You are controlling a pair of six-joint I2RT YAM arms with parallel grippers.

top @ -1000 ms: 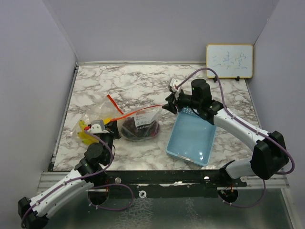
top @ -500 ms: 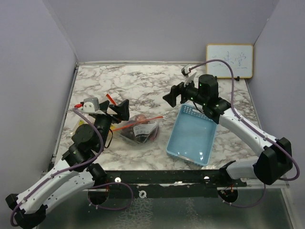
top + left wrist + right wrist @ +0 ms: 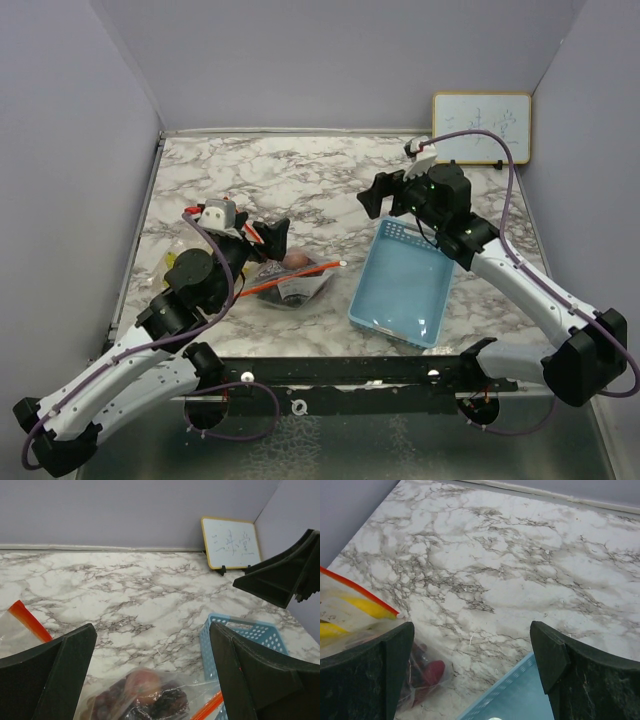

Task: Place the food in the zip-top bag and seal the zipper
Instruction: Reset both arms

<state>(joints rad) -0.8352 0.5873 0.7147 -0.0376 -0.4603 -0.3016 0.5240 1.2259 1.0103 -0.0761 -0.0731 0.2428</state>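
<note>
**Desk:** From overhead, the zip-top bag (image 3: 293, 280) lies flat on the marble surface (image 3: 300, 175), between the left gripper (image 3: 268, 236) and the light blue basket (image 3: 400, 290). Is either arm holding it?

**Photographer:** Neither. The left gripper hangs over the bag's far edge, jaws apart. The right gripper (image 3: 374, 196) is raised near the basket's far corner, well clear of the bag. Its jaws are equally wide, with nothing between them. No food shows in the basket.

**Desk:** And the left wrist view?

**Photographer:** Between its spread fingers, dark grapes (image 3: 167, 700) and a round reddish fruit (image 3: 142, 682) sit inside the clear plastic. The orange zipper (image 3: 207, 707) runs off beside them.

**Desk:** The right wrist view?

**Photographer:** Yellow bananas (image 3: 365, 607) and a magenta piece (image 3: 432, 672) show through the bag at lower left, below the orange strip.

**Desk:** So how far along is it?

**Photographer:** The loading looks done, with all four foods bagged. The zipper reads as two separate strips at different angles, which suggests it is still open, though no view confirms that along its whole length. Most likely, the sealing remains.
</note>
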